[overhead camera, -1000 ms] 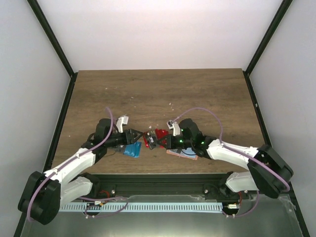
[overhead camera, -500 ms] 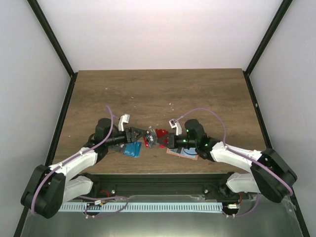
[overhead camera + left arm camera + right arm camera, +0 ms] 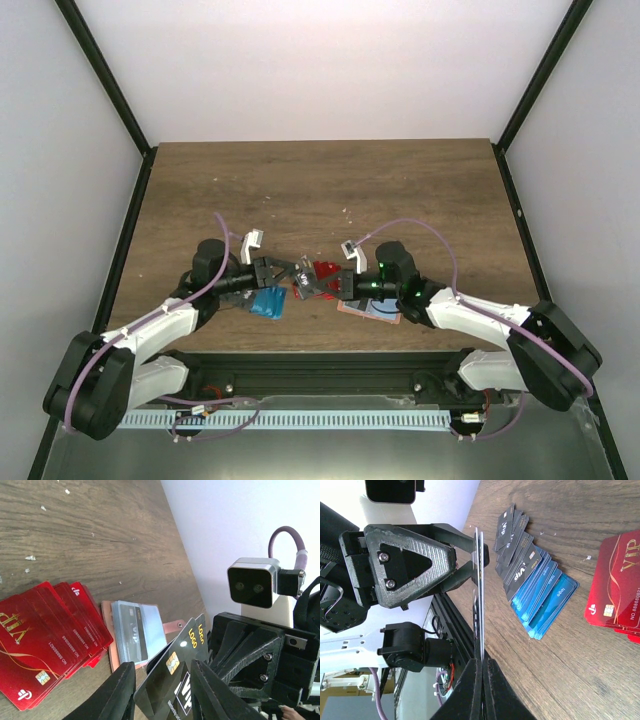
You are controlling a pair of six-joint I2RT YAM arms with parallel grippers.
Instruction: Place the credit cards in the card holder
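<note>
My right gripper (image 3: pixel 482 660) is shut on two dark grey-black cards (image 3: pixel 479 595), held edge-on above the table. In the left wrist view these cards (image 3: pixel 175 677) stand between the spread fingers of my left gripper (image 3: pixel 162 669), which is open around them. In the top view the two grippers meet at the table's near middle, left gripper (image 3: pixel 286 271) and right gripper (image 3: pixel 318 284). The tan-pink card holder (image 3: pixel 111 645) (image 3: pixel 362 311) lies open with grey-blue cards in its pocket; it shows beside my right arm. Red cards (image 3: pixel 45 635) lie fanned beside it.
A fan of blue cards (image 3: pixel 547 600) and a fan of dark cards (image 3: pixel 515 540) lie under my left arm; the blue ones show in the top view (image 3: pixel 268 303). Small white crumbs dot the wooden table (image 3: pixel 320 190). The table's near edge has a black rail (image 3: pixel 320 362).
My left gripper has moved slightly and narrowed its jaws around the dark cards. My right gripper has shifted slightly, still holding them.
</note>
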